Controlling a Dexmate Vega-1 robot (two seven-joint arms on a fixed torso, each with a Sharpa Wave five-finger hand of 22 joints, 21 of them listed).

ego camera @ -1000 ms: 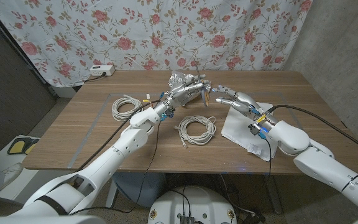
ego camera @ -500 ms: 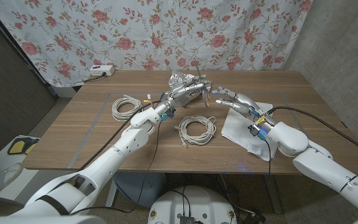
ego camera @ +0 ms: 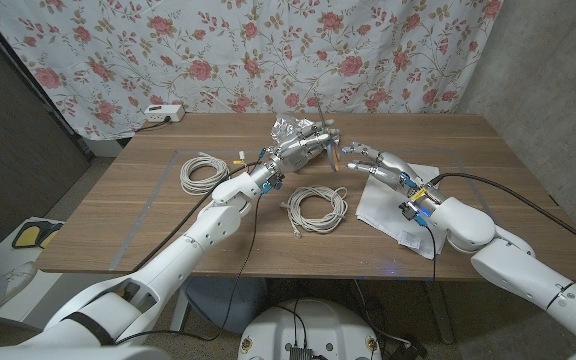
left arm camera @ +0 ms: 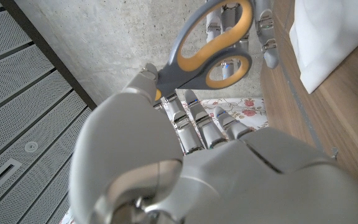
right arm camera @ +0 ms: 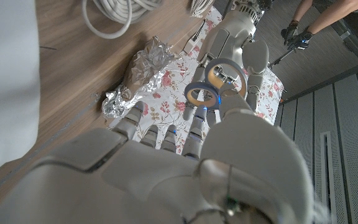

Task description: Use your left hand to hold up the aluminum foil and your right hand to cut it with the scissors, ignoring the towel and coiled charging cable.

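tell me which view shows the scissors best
The left wrist view: the scissors show close up, grey and orange handle loops clear, held by the left hand. The right wrist view shows the loops smaller; the head view shows only a sliver near the foil.

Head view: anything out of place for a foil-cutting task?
Yes. The scissors are in the left robot hand, not the right robot hand, whose fingers reach toward the handles. The aluminum foil lies crumpled on the table.
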